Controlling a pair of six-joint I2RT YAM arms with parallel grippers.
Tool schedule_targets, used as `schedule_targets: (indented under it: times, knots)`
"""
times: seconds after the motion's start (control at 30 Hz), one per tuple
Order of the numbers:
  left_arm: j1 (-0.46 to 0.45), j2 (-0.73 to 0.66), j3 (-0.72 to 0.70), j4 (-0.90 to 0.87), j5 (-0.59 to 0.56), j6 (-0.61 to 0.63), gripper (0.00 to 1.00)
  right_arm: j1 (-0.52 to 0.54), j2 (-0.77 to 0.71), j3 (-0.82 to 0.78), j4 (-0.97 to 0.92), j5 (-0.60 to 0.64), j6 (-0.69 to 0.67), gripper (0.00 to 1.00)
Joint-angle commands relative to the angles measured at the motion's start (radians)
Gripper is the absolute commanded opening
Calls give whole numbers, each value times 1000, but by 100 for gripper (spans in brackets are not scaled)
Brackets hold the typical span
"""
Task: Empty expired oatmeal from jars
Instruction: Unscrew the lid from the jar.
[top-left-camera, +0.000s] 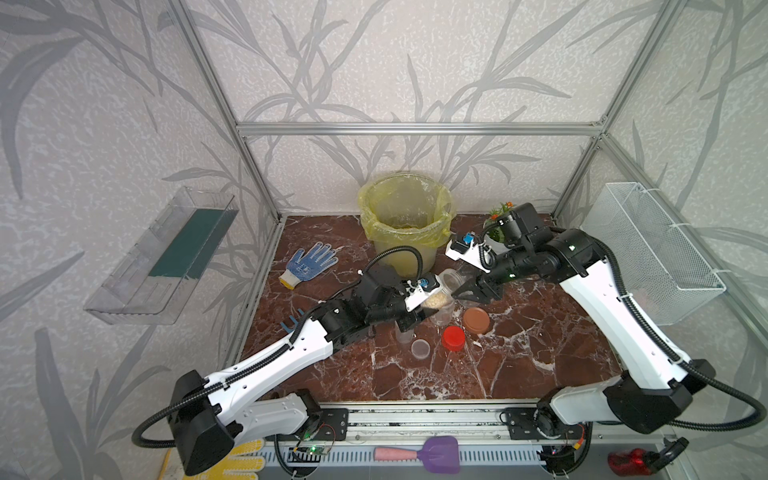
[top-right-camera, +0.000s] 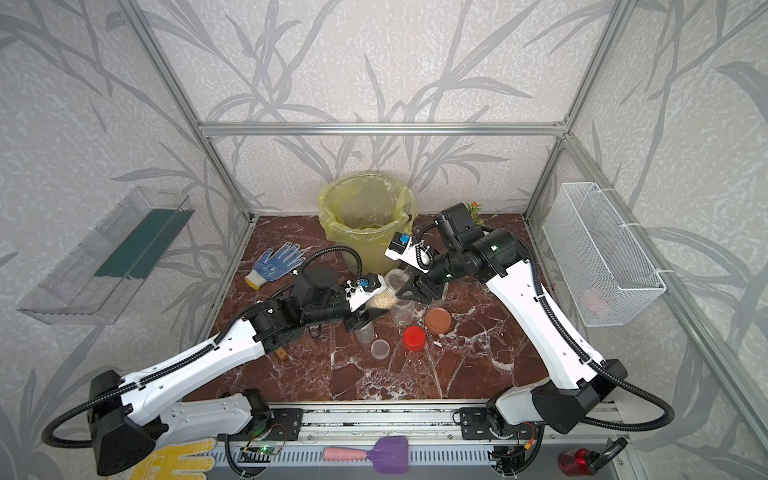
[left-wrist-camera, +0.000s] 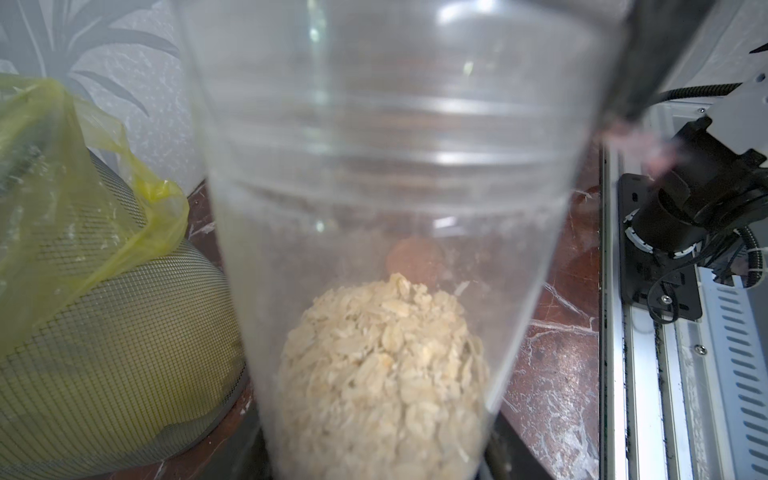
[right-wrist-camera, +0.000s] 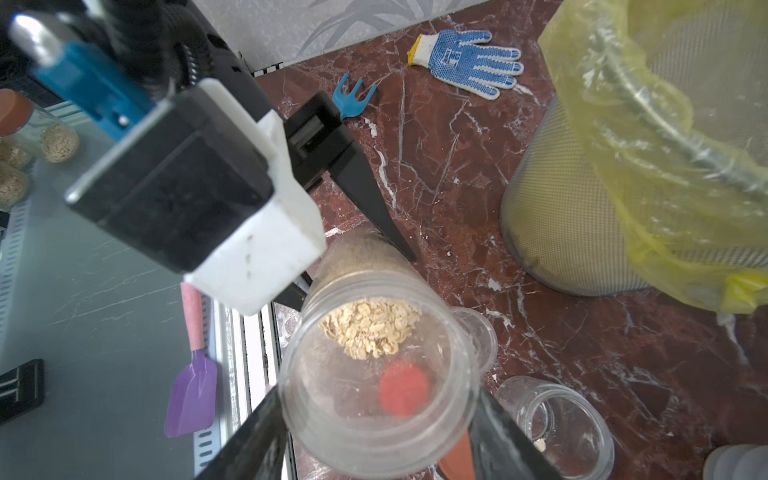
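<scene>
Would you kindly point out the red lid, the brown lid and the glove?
red lid (top-left-camera: 453, 338), in a top view, flat top.
brown lid (top-left-camera: 476, 320), in a top view, flat top.
glove (top-left-camera: 309, 262), in a top view, palm.

- I am viewing walls (top-left-camera: 415, 62) carrying grey leaf-patterned wallpaper, evenly lit.
- An aluminium frame (top-left-camera: 415, 128) is bounding the cell.
- A red-brown veined marble tabletop (top-left-camera: 519, 353) is lying below.
- A clear shelf (top-left-camera: 162, 257) and a white wire basket (top-left-camera: 648, 253) are hanging on opposite walls.
</scene>
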Motion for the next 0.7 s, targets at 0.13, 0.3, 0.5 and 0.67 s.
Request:
schedule_targets:
  times: [0.13, 0.3, 0.5, 0.67]
  knots:
    - [6, -11, -9, 120, -70, -23, 0, -29, -126, -55, 35, 57, 98, 74]
    - [6, -20, -15, 136, -119, -16, 0, -30, -197, -36, 84, 75, 460, 82]
    - [-10, -2, 6, 110, -189, 36, 0, -12, -148, 1, 65, 217, 1031, 78]
    - [-23, -2, -12, 147, -257, 48, 0, 24, -84, 1, 77, 263, 1173, 80]
